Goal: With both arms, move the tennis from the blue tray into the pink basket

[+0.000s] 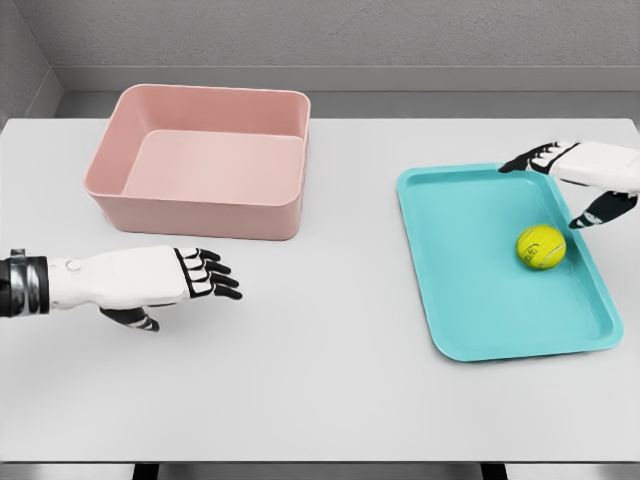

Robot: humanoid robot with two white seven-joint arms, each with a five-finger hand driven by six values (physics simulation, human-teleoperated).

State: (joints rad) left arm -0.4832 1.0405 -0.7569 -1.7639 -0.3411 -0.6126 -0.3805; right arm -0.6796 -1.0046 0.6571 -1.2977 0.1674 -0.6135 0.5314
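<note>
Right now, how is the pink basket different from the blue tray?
The pink basket is deep with tall walls; the blue tray is flat with a low rim. The pink basket holds nothing, while the blue tray holds the tennis ball. The pink basket sits at the table's far left, the blue tray at the right. Both are rectangular with rounded corners.

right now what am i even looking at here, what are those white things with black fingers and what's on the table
This is a simulator's render, seen from a camera on a humanoid robot's head, looking down at a pale grey table. The white things are its two arms, each ending in a five-finger hand. The left hand hovers with fingers spread, holding nothing. The right hand is open over the far right side of a flat turquoise plastic tray, with its thumb pointing down near the yellow-green tennis ball lying in that tray. An empty pink rectangular basket sits at the far left. Nothing is held yet.
</note>
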